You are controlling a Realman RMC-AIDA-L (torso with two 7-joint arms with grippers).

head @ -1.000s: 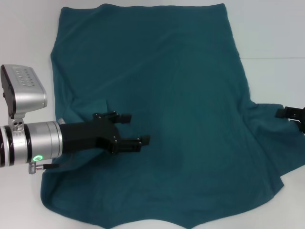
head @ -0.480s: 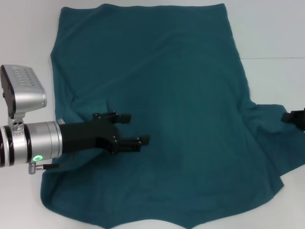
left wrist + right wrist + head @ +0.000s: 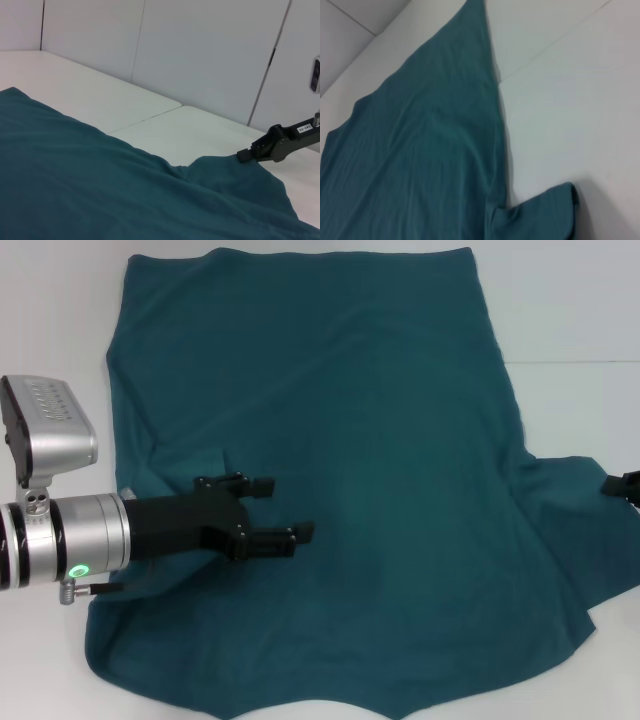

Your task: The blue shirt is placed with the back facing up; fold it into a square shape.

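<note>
The left gripper point(image 3: 268, 508), fingers apart, is held over the plain teal-blue soft-fabric shirt point(image 3: 380, 470) spread beneath it on the white tabletop point(image 3: 570, 310). The folded left sleeve could be dragged open if snagged.

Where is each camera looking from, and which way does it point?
Head view: on the robot's head, looking forward and down at the blue shirt on the white table; the left gripper is over the shirt, the right gripper at the picture's edge.
Left wrist view: low over the shirt, facing the right gripper at a sleeve.
Right wrist view: looks down at shirt and table; no robot parts show.
All three share the shirt.
</note>
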